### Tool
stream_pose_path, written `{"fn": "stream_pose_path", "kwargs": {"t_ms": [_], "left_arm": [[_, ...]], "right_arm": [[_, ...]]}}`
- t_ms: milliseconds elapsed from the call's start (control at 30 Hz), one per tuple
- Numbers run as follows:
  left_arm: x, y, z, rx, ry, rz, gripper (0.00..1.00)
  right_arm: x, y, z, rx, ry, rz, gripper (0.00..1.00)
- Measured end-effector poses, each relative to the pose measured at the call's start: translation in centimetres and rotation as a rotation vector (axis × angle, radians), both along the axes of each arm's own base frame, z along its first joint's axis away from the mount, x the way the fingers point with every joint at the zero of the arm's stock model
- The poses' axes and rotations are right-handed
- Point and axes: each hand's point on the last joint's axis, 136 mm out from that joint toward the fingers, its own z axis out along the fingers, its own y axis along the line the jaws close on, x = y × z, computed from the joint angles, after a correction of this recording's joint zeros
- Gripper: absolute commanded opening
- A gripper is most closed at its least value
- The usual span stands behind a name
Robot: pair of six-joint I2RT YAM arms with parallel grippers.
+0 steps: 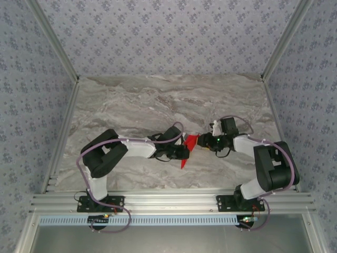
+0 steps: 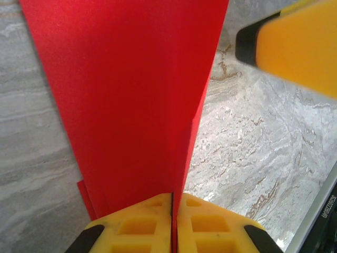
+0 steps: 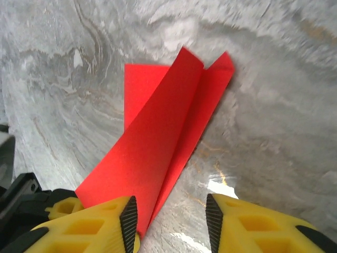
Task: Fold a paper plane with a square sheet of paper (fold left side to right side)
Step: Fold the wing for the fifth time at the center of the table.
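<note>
The red sheet of paper (image 1: pixel 191 142) sits around the middle of the marble worktop (image 1: pixel 158 100), somewhat toward the near edge, directly between the two arms' tips. It is already creased into a narrower shape whose point reaches toward the near side. The left gripper (image 1: pixel 183 152) is just left of it, and the left wrist view shows this gripper (image 2: pixel 172 205) closed tight on the sheet's (image 2: pixel 131 95) edge, with the paper rising away from the pinched yellow fingers. The right gripper (image 1: pixel 204 144) is just right of the sheet. In its own wrist view the right gripper (image 3: pixel 171 221) has its fingers apart, and the sheet (image 3: pixel 158 147) ends beside one finger's inner pad, unpinched, with part of it lying on the marble.
</note>
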Motion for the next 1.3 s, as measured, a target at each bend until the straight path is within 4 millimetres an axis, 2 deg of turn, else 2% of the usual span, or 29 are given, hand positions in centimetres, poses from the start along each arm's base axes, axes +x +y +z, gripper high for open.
{"fn": "stream_pose_path", "kwargs": {"t_ms": [300, 467, 600, 1000, 1200, 1300], "left_arm": [[0.1, -0.2, 0.2, -0.015, 0.012, 0.016, 0.08], [0.1, -0.2, 0.2, -0.016, 0.017, 0.022, 0.09], [0.1, -0.2, 0.2, -0.016, 0.019, 0.024, 0.13], [0.6, -0.1, 0.5, -0.025, 0.017, 0.038, 0.32], [1.0, 0.0, 2.2, -0.05, -0.01, 0.038, 0.46], [1.5, 0.3, 3.4, -0.07, -0.028, 0.046, 0.5]], "right_arm": [[0.0, 2.1, 0.4, 0.034, -0.022, 0.017, 0.46], [0.1, 2.5, -0.7, 0.027, 0.014, 0.013, 0.45], [0.6, 2.7, -0.8, 0.029, 0.025, 0.004, 0.45], [0.9, 2.8, -1.3, 0.008, 0.089, -0.018, 0.43], [0.9, 2.8, -1.3, 0.007, 0.094, -0.019, 0.43], [0.9, 2.8, -1.3, 0.006, 0.094, -0.019, 0.43]]}}
